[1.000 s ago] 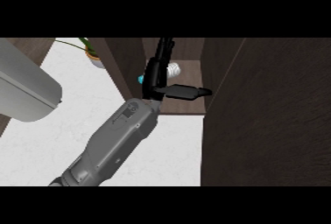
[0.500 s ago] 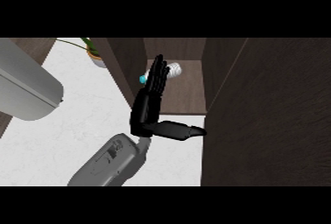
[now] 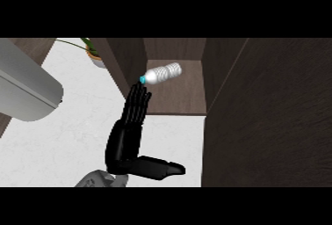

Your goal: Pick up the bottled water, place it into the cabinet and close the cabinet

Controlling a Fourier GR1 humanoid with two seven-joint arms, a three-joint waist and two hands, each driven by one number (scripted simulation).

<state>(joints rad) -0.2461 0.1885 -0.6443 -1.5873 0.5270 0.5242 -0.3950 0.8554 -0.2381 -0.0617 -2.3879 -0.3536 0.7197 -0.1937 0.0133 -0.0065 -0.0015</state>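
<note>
I am seeing the water bottle [image 3: 163,73] lying on its side on the cabinet shelf [image 3: 175,99], blue cap pointing toward the shelf's front left corner. My one visible robot hand [image 3: 133,132], which side I cannot tell, is stretching flat with straight fingers [image 3: 138,99], tips just beside the cap, holding nothing. The dark cabinet door [image 3: 272,114] is standing open at the right. A potted plant [image 3: 92,52] is sitting on the white worktop [image 3: 65,140] beyond a grey rounded body [image 3: 26,92] at the left.
</note>
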